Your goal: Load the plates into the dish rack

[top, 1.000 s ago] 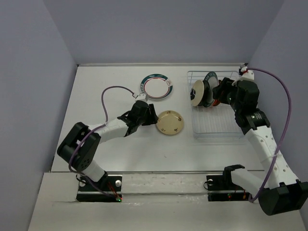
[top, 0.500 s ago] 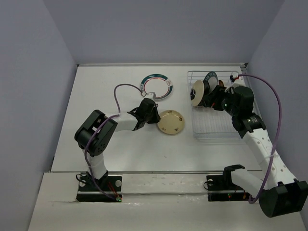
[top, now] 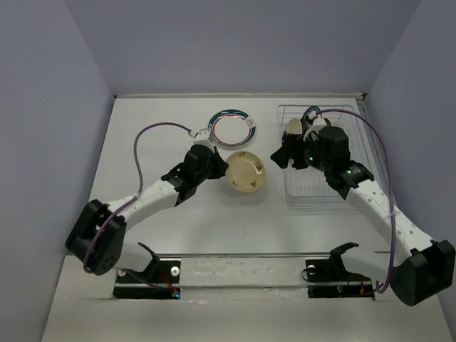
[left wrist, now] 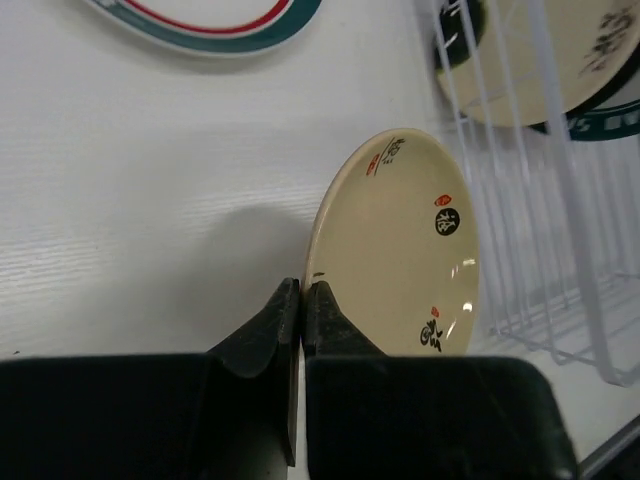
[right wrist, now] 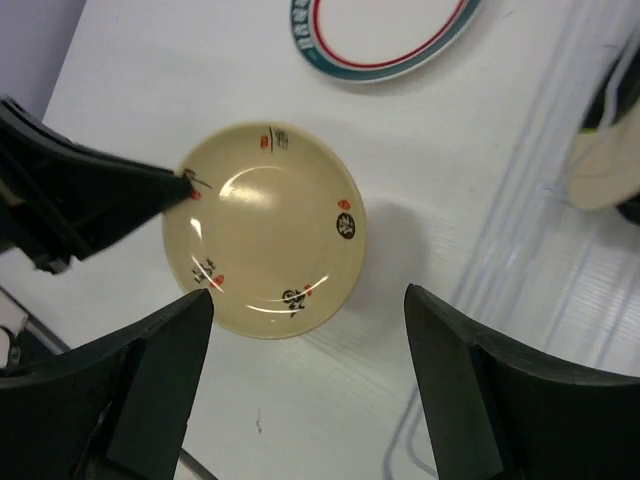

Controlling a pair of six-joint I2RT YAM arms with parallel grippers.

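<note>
My left gripper (top: 224,168) (left wrist: 303,290) is shut on the near rim of a cream plate (top: 246,173) (left wrist: 400,250) (right wrist: 262,245) with black and red marks. That plate is tilted up on edge, left of the dish rack (top: 324,194) (left wrist: 560,290) (right wrist: 560,250). My right gripper (top: 281,158) (right wrist: 308,300) hangs open just right of the plate, its fingers apart, touching nothing. A white plate with a green and red rim (top: 231,128) (left wrist: 210,20) (right wrist: 385,30) lies flat behind. Plates (top: 293,128) (left wrist: 560,60) stand in the rack, partly hidden by the right arm.
The wire rack fills the right rear of the white table (top: 164,206). Grey walls close in the left, back and right. A purple cable (top: 146,142) loops above the left arm, and another arcs over the right arm.
My left gripper closed on the cream plate's rim and tipped it up off the table. My right arm swung left out of the rack toward the plate and opened wider.
</note>
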